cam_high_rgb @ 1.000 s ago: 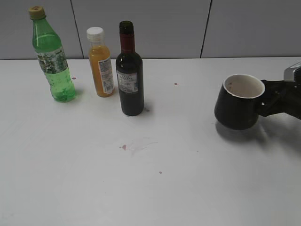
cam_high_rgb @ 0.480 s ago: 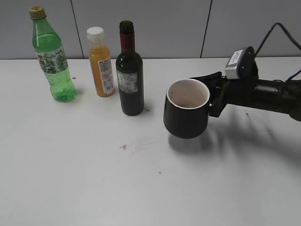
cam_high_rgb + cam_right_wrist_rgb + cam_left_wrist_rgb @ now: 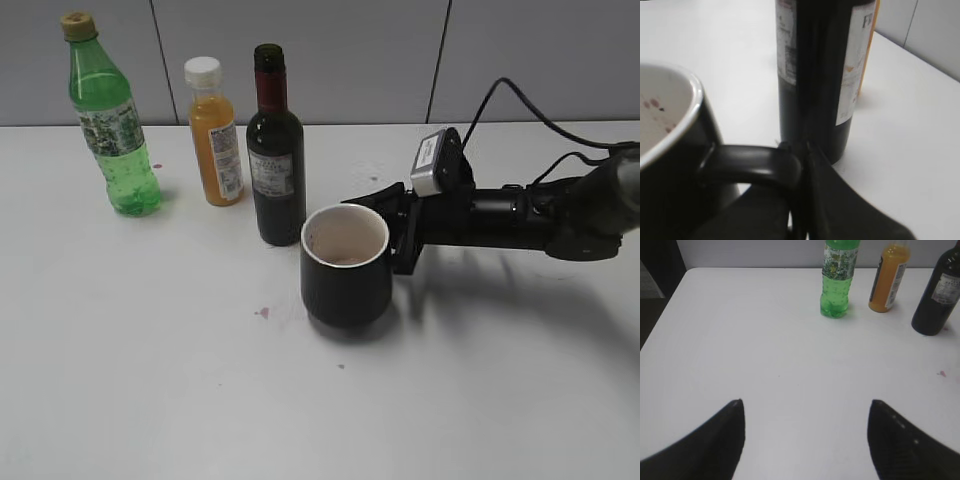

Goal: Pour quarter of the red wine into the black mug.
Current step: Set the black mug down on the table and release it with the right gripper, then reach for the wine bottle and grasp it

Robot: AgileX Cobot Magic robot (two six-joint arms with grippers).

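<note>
Right gripper (image 3: 403, 240) is pinching the black mug (image 3: 345, 265) by its handle, just beside the red wine (image 3: 275, 150). Set it flat, clear of the bottle. Left gripper (image 3: 805, 440) hangs spread, empty.

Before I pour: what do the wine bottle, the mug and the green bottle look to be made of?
Wine bottle: dark glass by its gloss, with dark red neck foil and a paper label. Black mug: likely glazed ceramic, matte black outside, white inside, thick rim. Green bottle: clear tinted plastic, thin-walled and see-through.
</note>
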